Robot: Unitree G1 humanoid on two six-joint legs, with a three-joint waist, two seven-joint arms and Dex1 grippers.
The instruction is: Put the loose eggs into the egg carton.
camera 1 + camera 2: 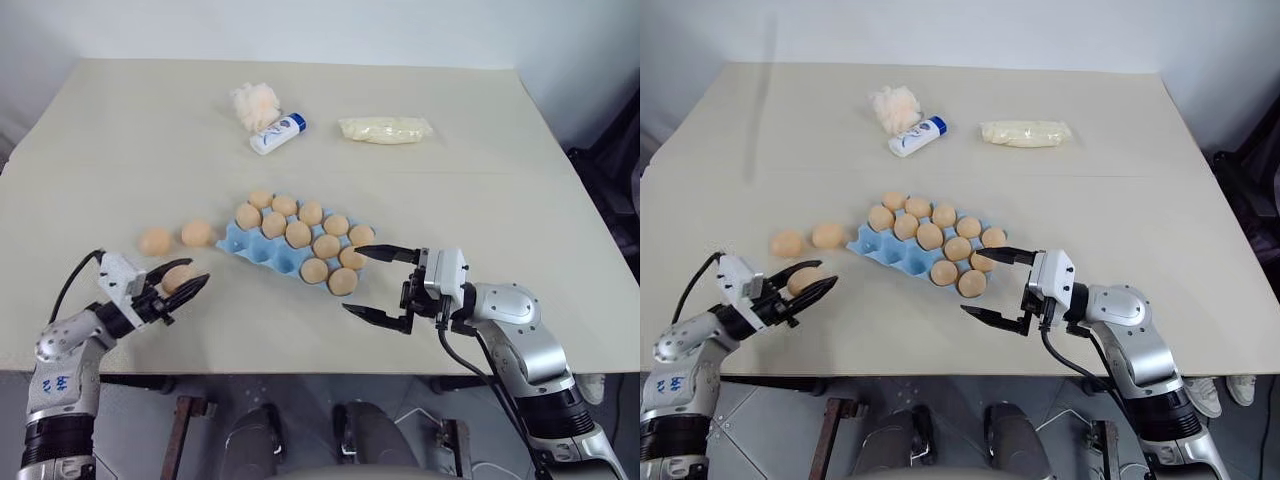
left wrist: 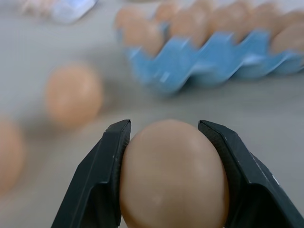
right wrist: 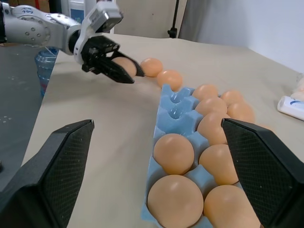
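1. Egg carton: light blue.
2. Loose eggs: plain tan-orange.
3. Table: pale beige.
4. Tube: white, blue cap.
5. Puff: cream-white.
6. Gripper fingers: black.

Left wrist view: egg between the jaws is cut off by the frame edge; its lower end cannot be seen. Egg carton and the two loose eggs beyond are blurred; cup count not readable there. Right wrist view: carton's near end is cut off, so the nearest cups are partly lost. Label on white tube too small to read. Pale packet, possibly a bag; contents unclear.
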